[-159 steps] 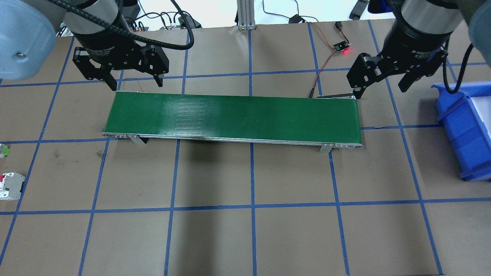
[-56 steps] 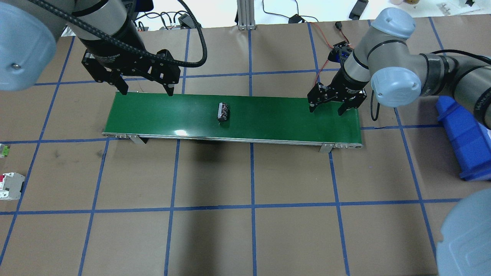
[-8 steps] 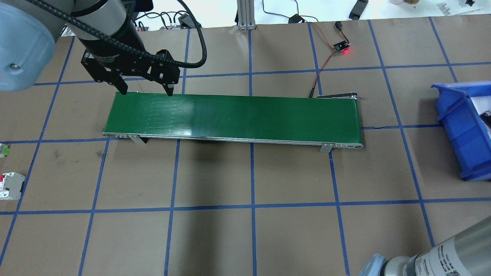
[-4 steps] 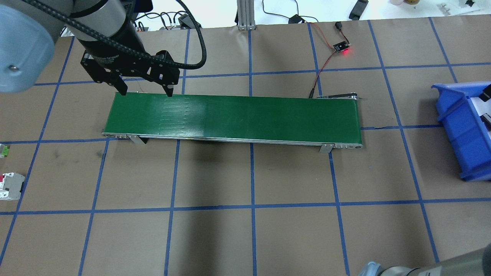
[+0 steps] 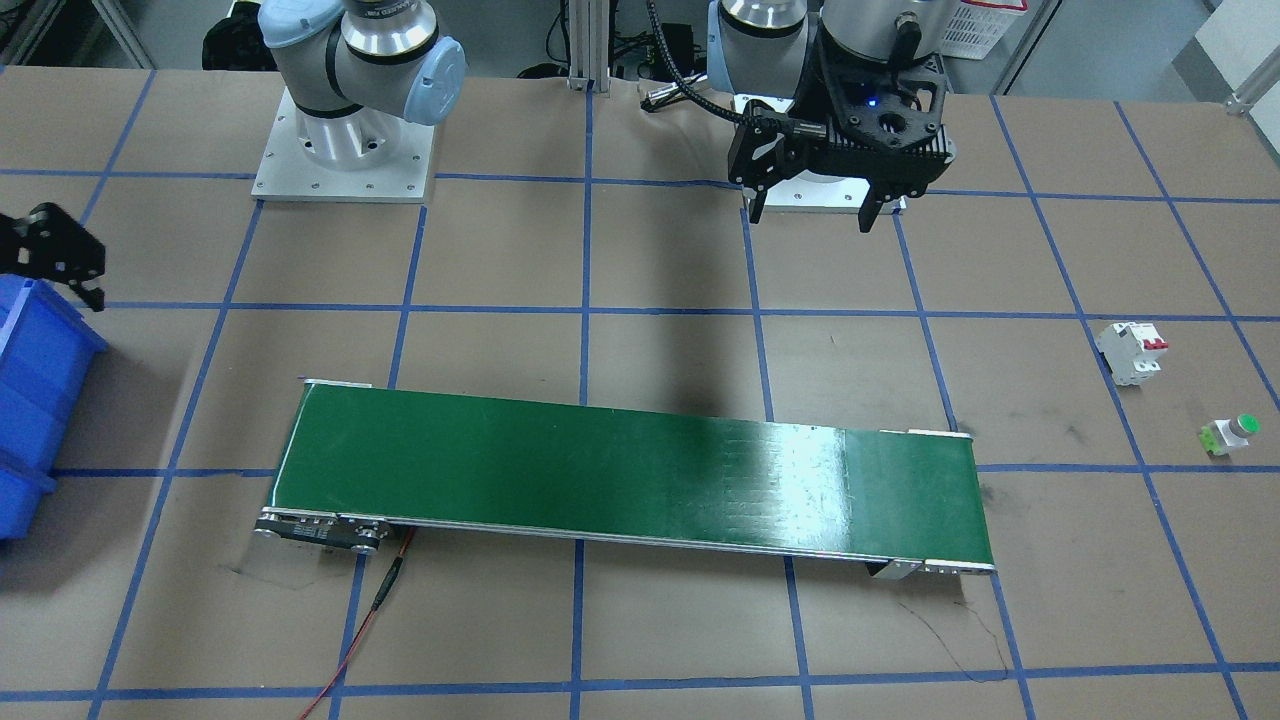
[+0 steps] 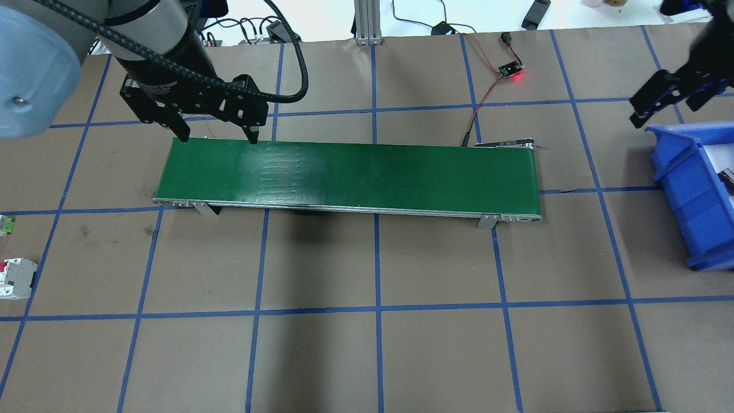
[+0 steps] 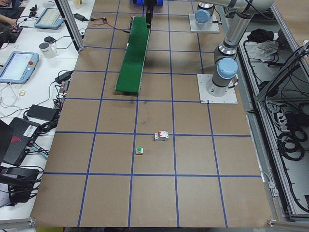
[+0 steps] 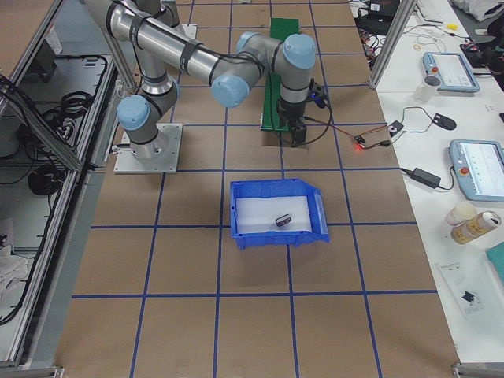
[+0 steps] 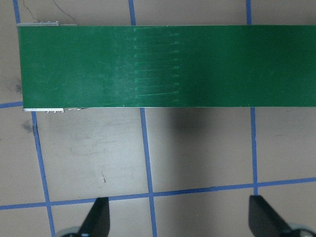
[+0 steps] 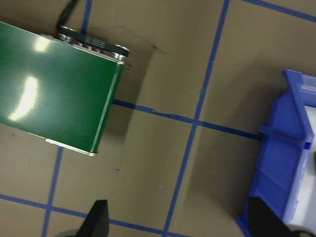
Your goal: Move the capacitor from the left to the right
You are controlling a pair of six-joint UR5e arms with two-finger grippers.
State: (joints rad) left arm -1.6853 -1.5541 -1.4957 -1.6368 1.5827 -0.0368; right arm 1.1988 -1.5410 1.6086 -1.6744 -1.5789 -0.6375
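The capacitor (image 8: pixel 284 220), a small black cylinder with pale markings, lies on the white floor of the blue bin (image 8: pixel 240 236). It also shows at the right edge of the overhead view (image 6: pixel 727 175). My right gripper (image 6: pixel 668 109) is open and empty. It hangs beyond the bin's (image 6: pixel 688 189) far left corner, between the bin and the green conveyor belt (image 6: pixel 355 172). The right wrist view (image 10: pixel 180 222) shows the belt end and the bin. My left gripper (image 6: pixel 218 135) is open and empty over the far edge of the belt's left end.
A white breaker with red switches (image 5: pixel 1130 350) and a green-capped push button (image 5: pixel 1232 435) sit on the brown table at my far left. A small sensor board with a red light (image 6: pixel 510 71) and its wires lie behind the belt's right end.
My right gripper has left the bin and moved back and left to a spot beyond the bin's far corner. The capacitor stays in the bin. The left arm has not moved.
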